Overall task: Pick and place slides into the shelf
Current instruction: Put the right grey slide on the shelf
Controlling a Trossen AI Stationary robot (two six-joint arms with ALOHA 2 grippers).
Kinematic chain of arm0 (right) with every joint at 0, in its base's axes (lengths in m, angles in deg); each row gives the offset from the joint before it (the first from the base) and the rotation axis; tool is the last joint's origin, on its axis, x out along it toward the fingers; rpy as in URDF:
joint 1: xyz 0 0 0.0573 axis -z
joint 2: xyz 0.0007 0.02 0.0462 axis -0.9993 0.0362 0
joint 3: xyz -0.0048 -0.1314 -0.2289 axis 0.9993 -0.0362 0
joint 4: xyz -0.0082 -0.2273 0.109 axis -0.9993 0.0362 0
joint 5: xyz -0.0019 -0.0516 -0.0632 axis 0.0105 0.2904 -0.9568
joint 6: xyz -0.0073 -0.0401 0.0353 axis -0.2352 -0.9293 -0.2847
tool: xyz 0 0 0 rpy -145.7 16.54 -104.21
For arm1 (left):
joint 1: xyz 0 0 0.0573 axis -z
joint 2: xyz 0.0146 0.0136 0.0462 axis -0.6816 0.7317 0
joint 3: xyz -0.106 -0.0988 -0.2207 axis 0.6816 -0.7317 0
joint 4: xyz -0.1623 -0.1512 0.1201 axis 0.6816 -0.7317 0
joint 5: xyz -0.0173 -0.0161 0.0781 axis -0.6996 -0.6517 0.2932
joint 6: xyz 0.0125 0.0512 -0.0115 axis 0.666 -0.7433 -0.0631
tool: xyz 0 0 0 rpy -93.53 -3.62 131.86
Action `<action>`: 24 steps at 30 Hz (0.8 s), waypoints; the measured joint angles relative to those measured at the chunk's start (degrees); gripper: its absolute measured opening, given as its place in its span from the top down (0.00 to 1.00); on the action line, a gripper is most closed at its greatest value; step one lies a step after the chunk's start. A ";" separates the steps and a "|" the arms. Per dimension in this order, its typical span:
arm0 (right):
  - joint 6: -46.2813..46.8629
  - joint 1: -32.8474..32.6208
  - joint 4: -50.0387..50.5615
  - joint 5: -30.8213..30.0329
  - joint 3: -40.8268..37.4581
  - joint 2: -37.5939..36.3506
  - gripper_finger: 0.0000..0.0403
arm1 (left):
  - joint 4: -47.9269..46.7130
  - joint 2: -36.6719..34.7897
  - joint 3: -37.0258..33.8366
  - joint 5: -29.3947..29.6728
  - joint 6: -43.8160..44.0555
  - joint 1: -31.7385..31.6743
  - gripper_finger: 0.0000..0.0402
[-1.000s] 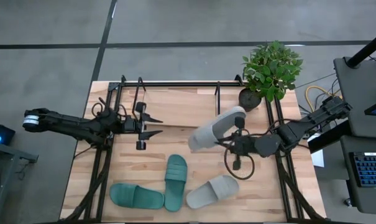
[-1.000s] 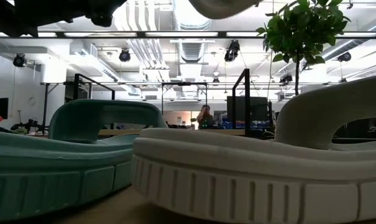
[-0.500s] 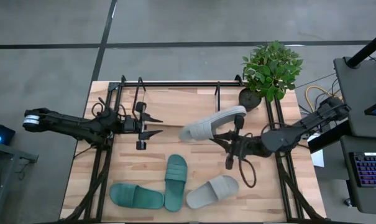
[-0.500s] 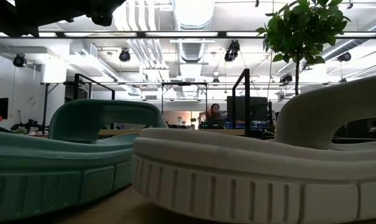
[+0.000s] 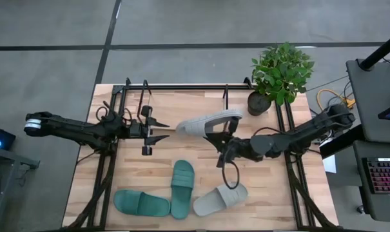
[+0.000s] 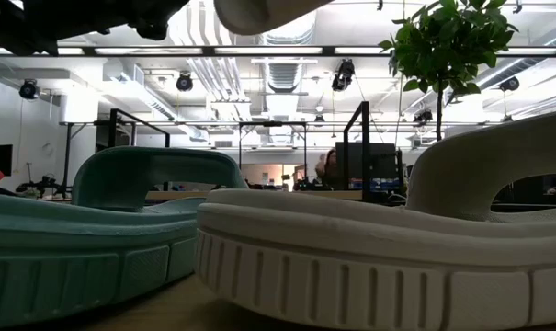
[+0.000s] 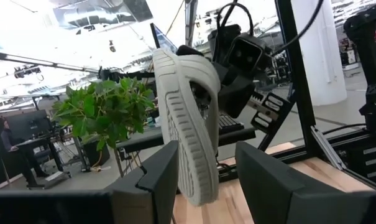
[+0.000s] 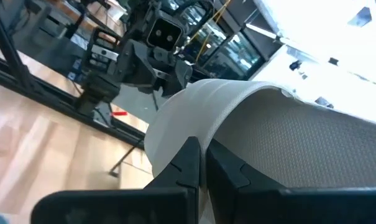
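Note:
My right gripper (image 5: 223, 137) is shut on a light grey slide (image 5: 207, 122) that hangs in the air over the middle of the table; its pale sole also shows at the top of the low view (image 6: 259, 9). Its toe end (image 5: 179, 127) stops just short of my open left gripper (image 5: 169, 131), which faces its ribbed sole (image 7: 189, 134). Two dark teal slides (image 5: 141, 203) (image 5: 182, 187) and a second grey slide (image 5: 220, 198) lie on their soles near the table's near edge. The shelf's black tubing (image 5: 182, 86) runs along the far edge. My right gripper pinches the grey slide's wide strap (image 8: 191, 118) between its two fingers (image 8: 186, 163). It comes roughly level from the table's right and near side. The slide is lifted clear and tipped onto its side, toe toward the table's left.
A potted plant (image 5: 282, 69) stands at the far right corner. Black frame posts (image 5: 111, 174) (image 5: 291, 174) run along both table sides. In the low view the teal slide (image 6: 94, 239) and the grey slide (image 6: 379, 262) fill the foreground. A person (image 6: 333, 165) shows far behind.
My right gripper has carried the grey slide toward the table's left and slightly toward its far edge. The slide has turned from showing its broad side to lying narrower on edge, and its toe has come close to my left gripper.

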 joint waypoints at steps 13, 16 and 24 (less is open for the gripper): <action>-4.09 0.71 -3.60 0.13 0.09 1.60 0.98 | -0.49 0.78 -0.05 5.44 -0.11 -0.02 0.64; -4.53 0.69 -3.58 0.15 0.15 1.60 0.98 | -1.08 1.57 -0.09 5.44 0.01 -0.01 0.62; -5.44 0.71 -3.83 0.13 0.20 1.60 0.98 | -0.73 3.84 -0.01 5.49 1.94 -0.02 0.32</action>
